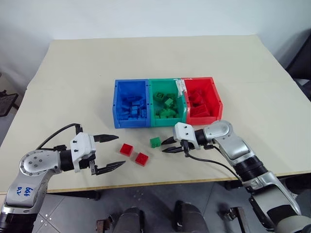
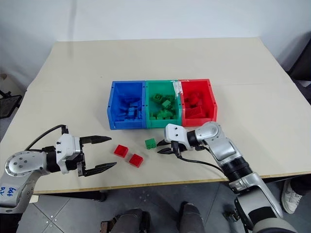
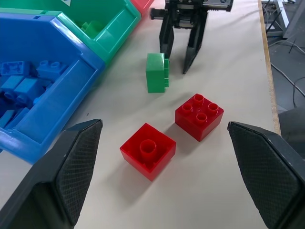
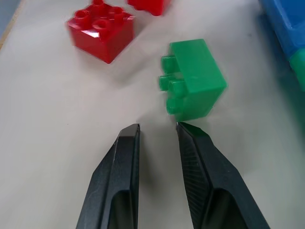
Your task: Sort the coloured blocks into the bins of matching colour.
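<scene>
1. We see the green block (image 4: 193, 78) lying on its side on the table (image 1: 73, 77), its studs facing sideways rather than up, so the studded face and the flat face opposite it are the ones across which it is narrowest.
2. It sits just ahead of the right claw (image 1: 166, 145), off to one side of the claw's line. One fingertip (image 4: 187, 128) is at, or all but at, the block's near edge, and the other stands clear of it. The block is not between the fingers.
3. The right claw is narrowed to a small gap and holds nothing. We judge that it would have to shift sideways toward the block, and likely spread wider, before it could close on it.
4. The right claw is much the nearer one to this block. The left claw (image 1: 111, 151) is spread wide, empty, and well apart from it.
5. Between the fingers of the left claw, a little ahead, lie two red blocks (image 3: 172, 132), one studs up, one hollow side up.
6. Beyond the green block stand the bins (image 1: 150, 116), the green bin (image 1: 150, 90) in the middle and nearest to it.
</scene>
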Action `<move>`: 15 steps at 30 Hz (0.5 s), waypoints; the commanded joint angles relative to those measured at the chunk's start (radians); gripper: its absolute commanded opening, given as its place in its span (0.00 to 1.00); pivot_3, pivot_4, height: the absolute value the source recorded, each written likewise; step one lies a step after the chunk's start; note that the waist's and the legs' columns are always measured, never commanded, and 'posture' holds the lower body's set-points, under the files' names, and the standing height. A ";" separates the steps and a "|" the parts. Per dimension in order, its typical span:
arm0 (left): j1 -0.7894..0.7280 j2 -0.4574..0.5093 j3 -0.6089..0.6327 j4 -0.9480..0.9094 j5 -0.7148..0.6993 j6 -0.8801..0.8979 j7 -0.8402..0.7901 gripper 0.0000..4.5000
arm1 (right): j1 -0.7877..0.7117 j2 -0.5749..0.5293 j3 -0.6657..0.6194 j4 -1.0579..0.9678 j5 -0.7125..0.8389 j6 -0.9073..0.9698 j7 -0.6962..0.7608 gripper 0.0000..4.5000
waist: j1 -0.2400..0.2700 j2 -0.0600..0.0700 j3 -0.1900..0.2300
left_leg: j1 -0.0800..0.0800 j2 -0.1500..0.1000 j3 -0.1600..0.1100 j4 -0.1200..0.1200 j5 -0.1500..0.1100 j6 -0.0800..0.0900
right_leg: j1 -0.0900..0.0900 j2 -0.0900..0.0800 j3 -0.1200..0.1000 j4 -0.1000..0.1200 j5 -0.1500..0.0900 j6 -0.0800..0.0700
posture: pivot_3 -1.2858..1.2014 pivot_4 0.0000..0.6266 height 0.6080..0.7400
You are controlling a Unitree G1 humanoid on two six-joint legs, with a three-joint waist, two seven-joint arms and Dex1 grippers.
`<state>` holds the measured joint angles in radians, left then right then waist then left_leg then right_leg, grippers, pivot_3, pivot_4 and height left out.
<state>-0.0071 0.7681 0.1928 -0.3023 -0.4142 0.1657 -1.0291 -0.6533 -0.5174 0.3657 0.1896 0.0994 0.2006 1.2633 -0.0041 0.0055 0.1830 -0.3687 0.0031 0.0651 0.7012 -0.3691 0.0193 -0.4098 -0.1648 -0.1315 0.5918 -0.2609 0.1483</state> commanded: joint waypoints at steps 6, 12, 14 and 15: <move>-0.003 0.003 0.008 -0.013 -0.016 -0.005 -0.005 1.00 | -0.016 0.035 -0.049 -0.073 0.021 0.028 -0.066 0.83 | -0.003 0.000 0.000 | 0.000 0.000 0.000 0.000 0.000 0.000 | 0.000 0.000 0.000 0.000 0.000 0.000 | 0.52 0.24 1.00; -0.008 -0.003 -0.001 -0.013 -0.016 -0.009 -0.006 1.00 | -0.039 0.130 -0.028 -0.016 0.014 0.036 -0.121 0.83 | -0.011 0.000 0.000 | 0.000 0.000 0.000 -0.001 0.000 0.000 | 0.000 0.000 0.000 0.000 0.000 0.000 | 0.52 0.24 1.00; -0.013 -0.005 -0.006 -0.012 -0.014 -0.010 -0.004 1.00 | -0.044 0.143 -0.016 0.002 -0.003 0.015 -0.124 0.83 | -0.010 0.000 0.000 | 0.000 0.000 0.000 0.000 0.000 0.000 | 0.000 0.000 0.000 0.000 0.000 0.000 | 0.52 0.24 1.00; -0.015 -0.006 -0.008 -0.012 -0.013 -0.010 -0.004 1.00 | -0.046 0.149 -0.018 0.007 -0.004 0.012 -0.129 0.79 | -0.009 0.000 0.000 | 0.000 0.000 0.000 0.000 0.000 0.000 | 0.000 0.000 0.000 0.000 0.000 0.000 | 0.52 0.24 1.00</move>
<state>-0.0146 0.7643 0.1850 -0.3013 -0.4144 0.1657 -1.0318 -0.6871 -0.3703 0.3524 0.2016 0.0967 0.2339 1.1415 -0.0134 0.0055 0.1830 -0.3685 0.0028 0.0649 0.7008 -0.3691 0.0193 -0.4099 -0.1648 -0.1315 0.5920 -0.2609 0.1483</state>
